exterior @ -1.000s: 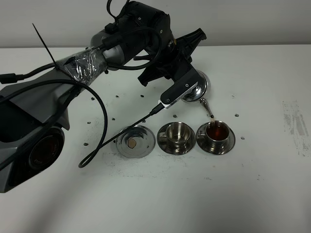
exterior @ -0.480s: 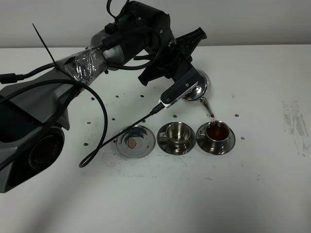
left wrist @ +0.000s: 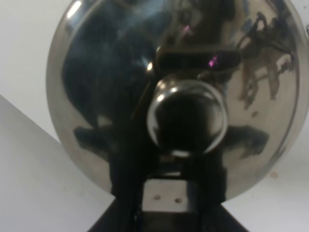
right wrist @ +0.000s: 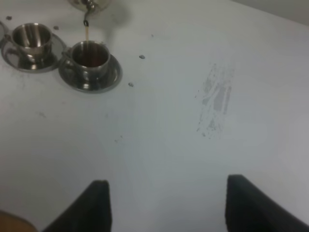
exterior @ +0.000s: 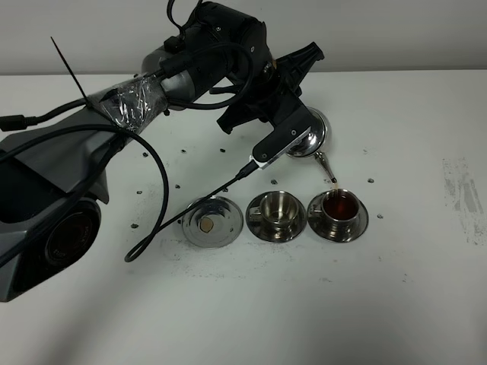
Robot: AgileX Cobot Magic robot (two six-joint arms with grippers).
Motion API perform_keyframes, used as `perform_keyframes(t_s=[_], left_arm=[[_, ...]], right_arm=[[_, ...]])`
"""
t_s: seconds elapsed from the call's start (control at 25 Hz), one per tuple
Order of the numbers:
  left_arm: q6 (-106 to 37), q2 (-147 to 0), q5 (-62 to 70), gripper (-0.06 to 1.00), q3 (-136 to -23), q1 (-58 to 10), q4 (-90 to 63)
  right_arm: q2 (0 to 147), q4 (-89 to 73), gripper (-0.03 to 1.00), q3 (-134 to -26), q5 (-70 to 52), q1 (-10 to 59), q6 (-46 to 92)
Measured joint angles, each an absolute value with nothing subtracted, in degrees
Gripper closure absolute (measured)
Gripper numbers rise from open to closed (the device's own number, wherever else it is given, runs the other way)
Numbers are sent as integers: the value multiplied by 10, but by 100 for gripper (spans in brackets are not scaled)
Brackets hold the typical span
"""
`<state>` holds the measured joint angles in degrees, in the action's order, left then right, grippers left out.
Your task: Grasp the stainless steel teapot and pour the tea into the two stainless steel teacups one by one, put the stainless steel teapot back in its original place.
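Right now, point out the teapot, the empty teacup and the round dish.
teapot (exterior: 315, 134), exterior high view, shiny body.
empty teacup (exterior: 278, 205), exterior high view, inner wall.
round dish (exterior: 223, 214), exterior high view, bare surface.

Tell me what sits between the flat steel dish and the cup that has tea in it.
The empty cup on its saucer stands between the dish and the filled cup, seen in the high camera view.

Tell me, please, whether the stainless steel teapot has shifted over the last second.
No. The stainless steel teapot is tilted where it was, and its spout tip remains above the far rim of the tea-filled teacup, which stands on its saucer.
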<state>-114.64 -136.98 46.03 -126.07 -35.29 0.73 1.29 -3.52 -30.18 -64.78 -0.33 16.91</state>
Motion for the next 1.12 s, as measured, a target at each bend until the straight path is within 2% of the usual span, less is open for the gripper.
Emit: perform_keyframes(t_s=[0.88, 1.0, 1.12], left_arm=[[-1082, -1347, 493, 74, -1261, -352, -36], [-1031, -1331, 497, 74, -1261, -348, -36], [-918, -1316, 500, 74, -1261, -337, -36]], right_arm=[[13, -36, 44, -302, -648, -3, 170], [13, -37, 44, -302, -648, -3, 170], [13, -37, 44, -302, -648, -3, 170]])
